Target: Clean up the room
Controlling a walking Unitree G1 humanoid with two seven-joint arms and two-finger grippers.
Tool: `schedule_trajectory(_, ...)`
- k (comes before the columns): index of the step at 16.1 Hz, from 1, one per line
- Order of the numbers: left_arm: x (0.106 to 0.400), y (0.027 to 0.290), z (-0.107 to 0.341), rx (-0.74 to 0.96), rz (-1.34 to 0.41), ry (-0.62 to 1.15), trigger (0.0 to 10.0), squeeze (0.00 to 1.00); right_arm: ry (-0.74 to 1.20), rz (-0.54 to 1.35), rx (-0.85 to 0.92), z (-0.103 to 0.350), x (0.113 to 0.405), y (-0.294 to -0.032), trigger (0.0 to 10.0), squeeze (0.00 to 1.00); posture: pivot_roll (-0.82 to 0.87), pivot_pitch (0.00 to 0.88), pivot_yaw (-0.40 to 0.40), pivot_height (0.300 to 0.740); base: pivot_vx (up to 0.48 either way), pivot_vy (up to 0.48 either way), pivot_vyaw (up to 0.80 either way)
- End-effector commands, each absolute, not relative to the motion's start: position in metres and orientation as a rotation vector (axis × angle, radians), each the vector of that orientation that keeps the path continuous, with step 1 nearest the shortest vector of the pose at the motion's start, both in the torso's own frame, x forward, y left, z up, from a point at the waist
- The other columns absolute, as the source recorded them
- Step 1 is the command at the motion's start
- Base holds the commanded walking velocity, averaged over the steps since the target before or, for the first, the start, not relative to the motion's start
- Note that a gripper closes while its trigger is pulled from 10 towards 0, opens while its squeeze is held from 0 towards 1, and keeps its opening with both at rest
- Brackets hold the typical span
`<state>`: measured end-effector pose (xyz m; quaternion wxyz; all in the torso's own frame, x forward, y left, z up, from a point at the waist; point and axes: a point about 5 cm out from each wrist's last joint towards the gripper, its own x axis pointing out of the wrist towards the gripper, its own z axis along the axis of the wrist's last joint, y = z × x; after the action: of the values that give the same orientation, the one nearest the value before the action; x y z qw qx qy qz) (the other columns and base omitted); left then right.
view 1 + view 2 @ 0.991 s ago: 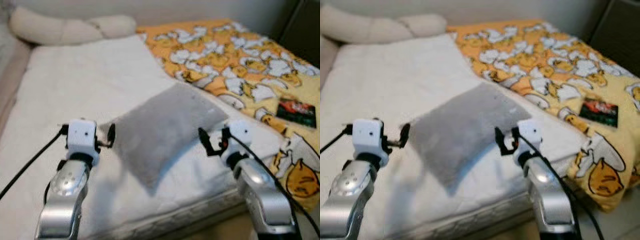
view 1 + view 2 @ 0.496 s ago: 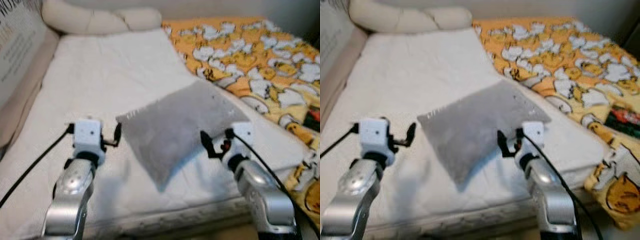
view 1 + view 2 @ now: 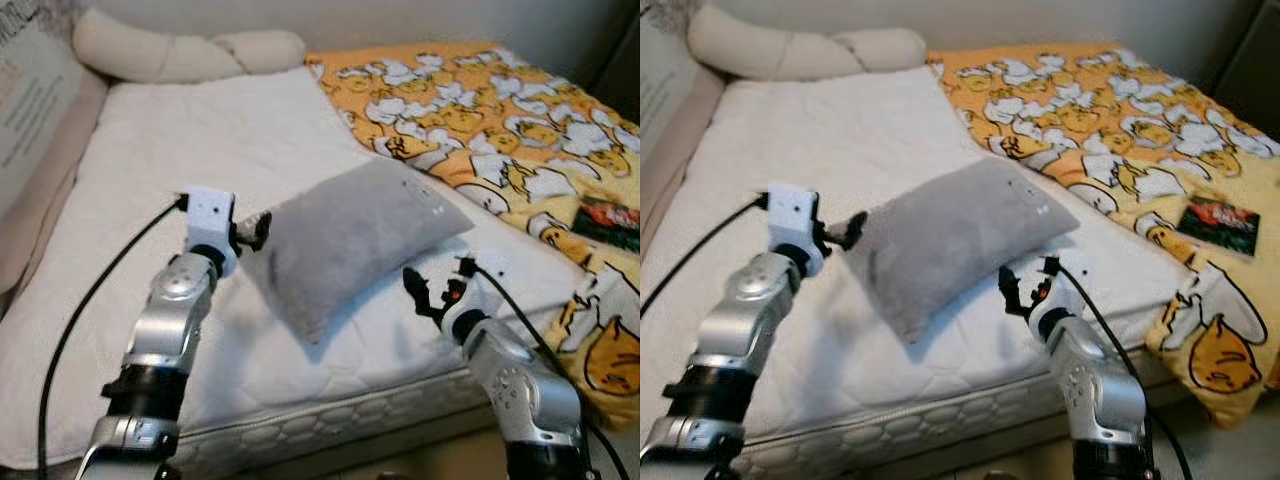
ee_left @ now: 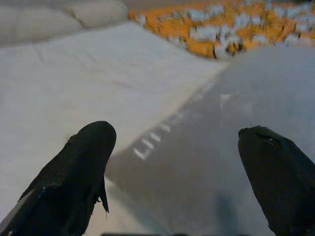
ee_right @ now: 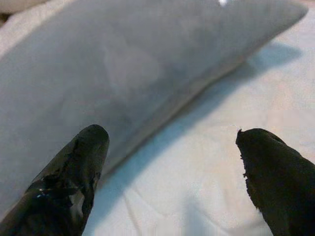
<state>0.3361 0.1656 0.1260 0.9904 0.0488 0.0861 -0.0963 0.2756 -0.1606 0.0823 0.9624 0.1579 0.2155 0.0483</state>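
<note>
A grey pillow [image 3: 350, 235] lies slantwise on the white mattress [image 3: 200, 130]. My left gripper [image 3: 255, 230] is at the pillow's left corner. In the left wrist view its fingers [image 4: 78, 172] stand wide apart, open, with the pillow's [image 4: 236, 123] stitched corner between them. My right gripper [image 3: 430, 290] hovers just off the pillow's front right edge, near the mattress edge. It is open too, and the right wrist view shows the pillow [image 5: 147, 64] ahead of its fingertips [image 5: 64, 187] and bare sheet between them.
A yellow duck-print blanket [image 3: 500, 110] covers the bed's right side, with a dark packet [image 3: 608, 215] lying on it. A long cream bolster [image 3: 170, 55] lies at the head. A pale panel [image 3: 30, 100] borders the left. The mattress's front edge [image 3: 330, 420] is close below my arms.
My left arm has reached forward and to the right, bringing its open gripper up to the pillow's left corner. The right gripper has stayed near the front edge. The camera has shifted.
</note>
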Motion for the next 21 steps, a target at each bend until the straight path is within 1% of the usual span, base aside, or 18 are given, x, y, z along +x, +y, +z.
schedule_trajectory(1, 0.338, 0.165, 0.125, 0.107, -0.197, 0.178, 10.0, 0.0, 0.426, 0.131, 0.311, 0.086, 0.279, -0.157, 10.0, 1.0, -0.09, 0.038, 0.017, 0.74, 0.0, 0.0, 0.0)
schedule_trajectory(3, 0.34, 0.162, 0.122, 0.098, -0.202, 0.185, 10.0, 0.0, 0.44, 0.232, 0.308, 0.088, 0.282, -0.147, 10.0, 1.0, -0.09, 0.05, 0.019, 0.74, 0.0, 0.0, 0.0)
schedule_trajectory(5, 0.342, 0.158, 0.112, 0.051, -0.212, 0.212, 10.0, 0.0, 0.443, 0.247, 0.32, 0.089, 0.285, -0.143, 10.0, 1.0, -0.09, 0.057, 0.018, 0.74, 0.0, 0.0, 0.0)
schedule_trajectory(7, 0.343, 0.152, 0.099, -0.073, -0.197, 0.273, 10.0, 0.0, 0.466, 0.285, 0.394, 0.085, 0.291, -0.132, 10.0, 1.0, -0.09, 0.067, 0.021, 0.74, 0.0, 0.0, 0.0)
schedule_trajectory(10, 0.344, 0.143, 0.08, -0.196, -0.212, 0.368, 10.0, 0.0, 0.502, 0.252, 0.436, 0.076, 0.302, -0.126, 10.0, 1.0, -0.09, 0.07, 0.018, 0.74, 0.0, 0.0, 0.0)
schedule_trajectory(11, 0.342, 0.134, 0.074, -0.253, -0.247, 0.407, 10.0, 0.0, 0.511, 0.24, 0.463, 0.073, 0.305, -0.126, 10.0, 0.0, -0.08, 0.071, 0.016, 0.74, 0.0, 0.0, 0.0)
schedule_trajectory(12, 0.341, 0.129, 0.072, -0.285, -0.273, 0.424, 10.0, 0.0, 0.515, 0.235, 0.471, 0.071, 0.307, -0.127, 10.0, 0.0, -0.08, 0.071, 0.016, 0.74, 0.0, 0.0, 0.0)
schedule_trajectory(13, 0.336, 0.114, 0.067, -0.322, -0.364, 0.467, 10.0, 0.0, 0.523, 0.23, 0.489, 0.068, 0.31, -0.126, 10.0, 0.0, -0.08, 0.067, 0.016, 0.74, 0.0, 0.0, 0.0)
schedule_trajectory(14, 0.333, 0.105, 0.063, -0.332, -0.422, 0.495, 10.0, 0.0, 0.526, 0.227, 0.499, 0.066, 0.313, -0.126, 10.0, 0.0, -0.08, 0.064, 0.016, 0.74, 0.0, 0.0, 0.0)
schedule_trajectory(15, 0.332, 0.102, 0.062, -0.332, -0.437, 0.497, 0.0, 0.0, 0.526, 0.223, 0.499, 0.065, 0.315, -0.126, 10.0, 0.0, -0.08, 0.06, 0.016, 0.74, 0.0, 0.0, 0.0)
schedule_trajectory(18, 0.333, 0.099, 0.061, -0.371, -0.429, 0.472, 0.0, 0.0, 0.506, 0.188, 0.484, 0.065, 0.319, -0.133, 10.0, 0.0, -0.09, 0.047, 0.015, 0.74, 0.0, 0.0, 0.0)
schedule_trajectory(21, 0.332, 0.099, 0.06, -0.379, -0.437, 0.46, 0.0, 0.0, 0.478, 0.147, 0.447, 0.064, 0.318, -0.149, 10.0, 0.0, -0.09, 0.035, 0.006, 0.74, 0.0, 0.0, 0.0)
